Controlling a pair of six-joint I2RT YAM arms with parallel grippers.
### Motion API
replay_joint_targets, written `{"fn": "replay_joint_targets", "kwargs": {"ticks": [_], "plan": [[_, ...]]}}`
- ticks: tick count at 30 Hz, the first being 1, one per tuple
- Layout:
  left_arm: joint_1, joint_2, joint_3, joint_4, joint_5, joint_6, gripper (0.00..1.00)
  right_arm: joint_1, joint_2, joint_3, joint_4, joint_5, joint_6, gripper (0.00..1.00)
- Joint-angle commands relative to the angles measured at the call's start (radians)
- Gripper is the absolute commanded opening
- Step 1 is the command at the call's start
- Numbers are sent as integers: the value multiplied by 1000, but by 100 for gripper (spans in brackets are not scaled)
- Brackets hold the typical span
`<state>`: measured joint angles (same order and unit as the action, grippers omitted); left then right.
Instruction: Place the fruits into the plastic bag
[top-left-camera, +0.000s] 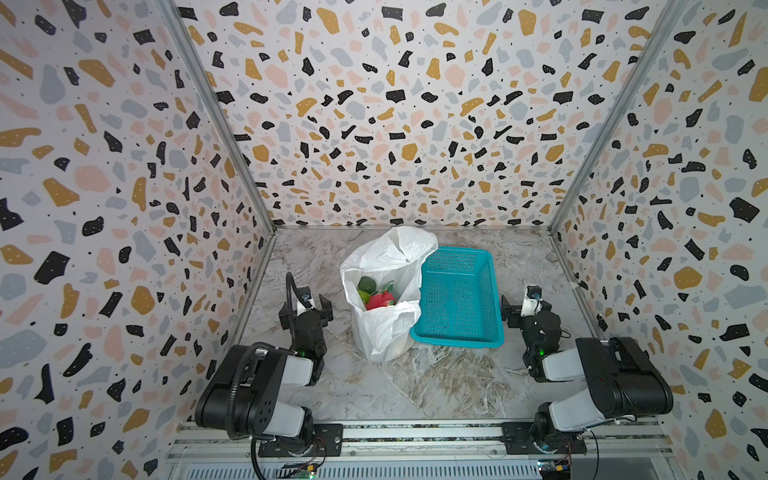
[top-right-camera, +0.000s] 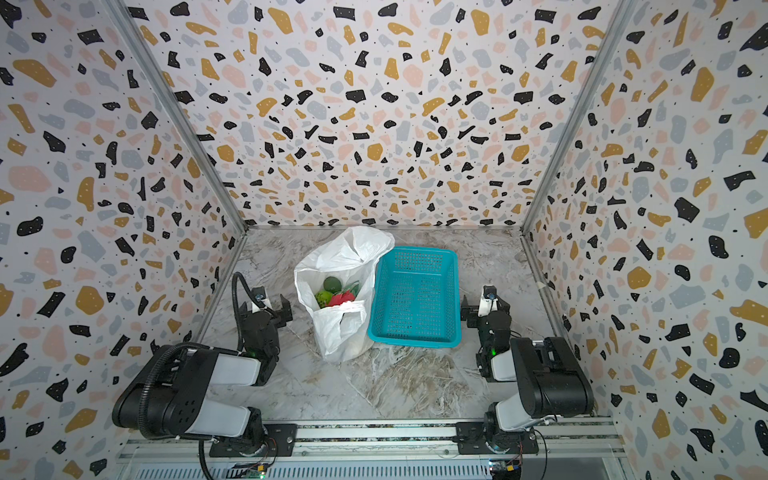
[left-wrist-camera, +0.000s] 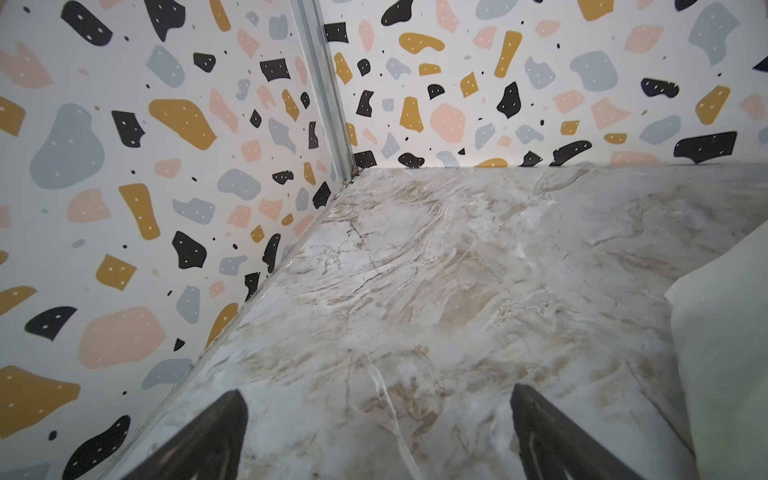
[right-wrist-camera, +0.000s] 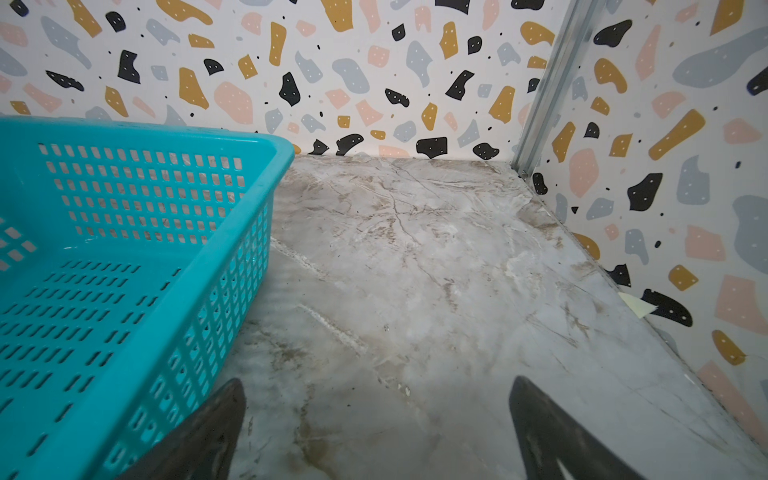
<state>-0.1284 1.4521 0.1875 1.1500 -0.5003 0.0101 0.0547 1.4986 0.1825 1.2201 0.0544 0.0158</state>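
fruits (top-left-camera: 376, 296) sit inside the bag (top-left-camera: 386, 332), mid-counter; basket (top-left-camera: 457, 332) bare. left gripper (top-left-camera: 305, 309) and right gripper (top-left-camera: 524, 308) wide, empty. task looks finished; nothing more needed.

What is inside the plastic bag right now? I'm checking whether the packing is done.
In both top views the plastic bag holds a red-pink dragon fruit, a dark green fruit and a lighter green one. The bag's folds hide anything deeper.

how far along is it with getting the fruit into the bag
Looks finished. A red dragon fruit and green fruits sit inside the plastic bag; the teal basket is empty. Nothing is in hand: left tool and right tool are open, apart from both. A banana isn't visible.
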Motion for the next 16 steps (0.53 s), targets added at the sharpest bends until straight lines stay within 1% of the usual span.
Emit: {"fn": "replay_joint_targets", "kwargs": {"ticks": [1, 13, 16], "plan": [[27, 11, 19, 60, 41, -28, 100, 6, -14, 21, 21, -16, -12, 99], [29, 10, 21, 56, 45, -29, 99, 7, -5, 40, -3, -21, -18, 99], [29, 6, 18, 57, 45, -29, 99, -9, -15, 24, 16, -51, -12, 99]]}}
